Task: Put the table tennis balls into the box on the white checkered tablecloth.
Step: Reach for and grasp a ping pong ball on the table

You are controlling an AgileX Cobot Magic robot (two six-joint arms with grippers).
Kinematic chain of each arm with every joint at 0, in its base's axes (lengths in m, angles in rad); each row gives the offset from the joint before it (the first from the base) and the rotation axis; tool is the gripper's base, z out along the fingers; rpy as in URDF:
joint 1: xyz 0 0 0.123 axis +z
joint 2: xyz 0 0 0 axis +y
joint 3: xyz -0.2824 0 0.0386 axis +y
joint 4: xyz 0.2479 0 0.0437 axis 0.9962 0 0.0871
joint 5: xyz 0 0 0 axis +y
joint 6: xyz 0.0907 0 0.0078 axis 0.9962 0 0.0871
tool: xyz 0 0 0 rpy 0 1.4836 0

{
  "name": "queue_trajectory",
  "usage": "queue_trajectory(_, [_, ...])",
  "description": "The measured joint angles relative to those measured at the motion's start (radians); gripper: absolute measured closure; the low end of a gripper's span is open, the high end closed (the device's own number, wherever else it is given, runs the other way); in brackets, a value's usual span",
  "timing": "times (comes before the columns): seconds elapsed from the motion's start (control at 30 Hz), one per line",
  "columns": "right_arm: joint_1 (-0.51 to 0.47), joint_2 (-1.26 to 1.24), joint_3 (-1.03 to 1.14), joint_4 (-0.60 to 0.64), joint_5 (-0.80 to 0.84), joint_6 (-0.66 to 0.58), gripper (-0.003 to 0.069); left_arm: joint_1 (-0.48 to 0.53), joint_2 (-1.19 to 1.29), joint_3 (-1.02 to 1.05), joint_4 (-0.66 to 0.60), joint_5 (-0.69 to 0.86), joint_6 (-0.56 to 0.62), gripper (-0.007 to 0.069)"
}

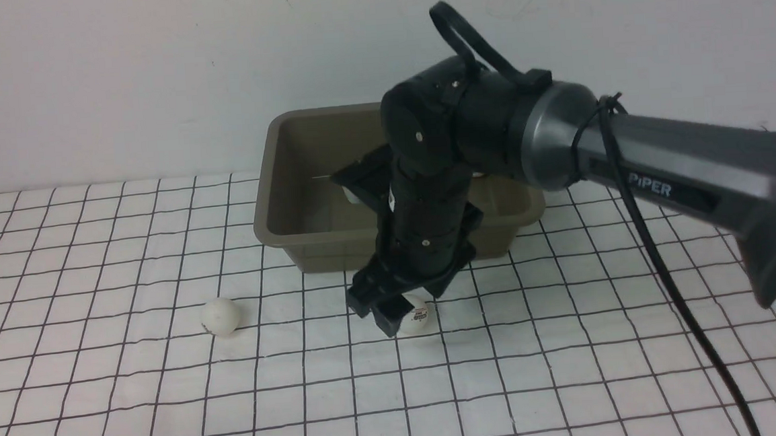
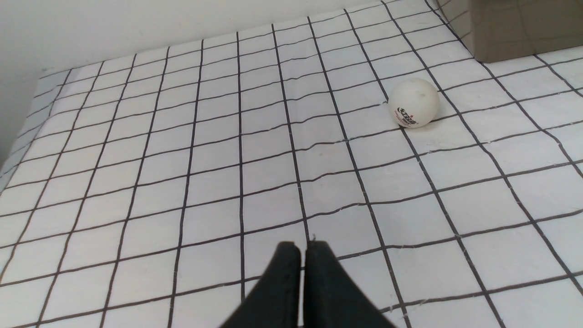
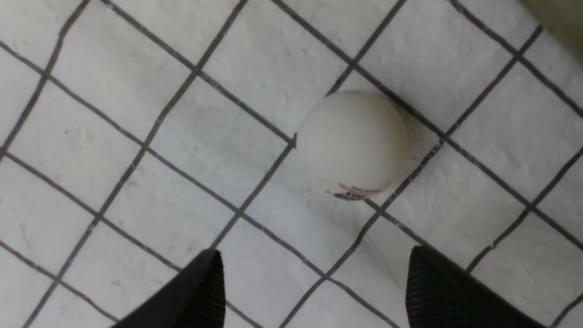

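You're hanging your right gripper [image 3: 314, 262] wide open and empty, pointing steeply down, and the small white matte table tennis ball [image 3: 353, 143] is sitting on the white black-gridded tablecloth [image 3: 136, 114] just ahead of its fingertips, centred on the gap, near the front wall of the olive-grey rectangular plastic box [image 1: 316, 253]. Your left gripper [image 2: 303, 255] is resting pinched together, empty, well apart from a second white ball [image 1: 220, 316].

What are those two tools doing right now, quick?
Left tool: shut, holding nothing.
Right tool: open, poised at a table tennis ball, not gripping it.
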Motion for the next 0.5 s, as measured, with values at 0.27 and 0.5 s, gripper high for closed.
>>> queue_trajectory(0.27, [0.000,0.000,0.000,-0.010,-0.098,0.006,0.0197,0.000,0.000,0.000,0.000,0.000,0.000,0.0629])
queue_trajectory(0.5, [0.000,0.000,0.000,-0.038,-0.141,0.007,0.0198,0.000,0.000,0.000,0.000,0.000,0.000,0.0629])
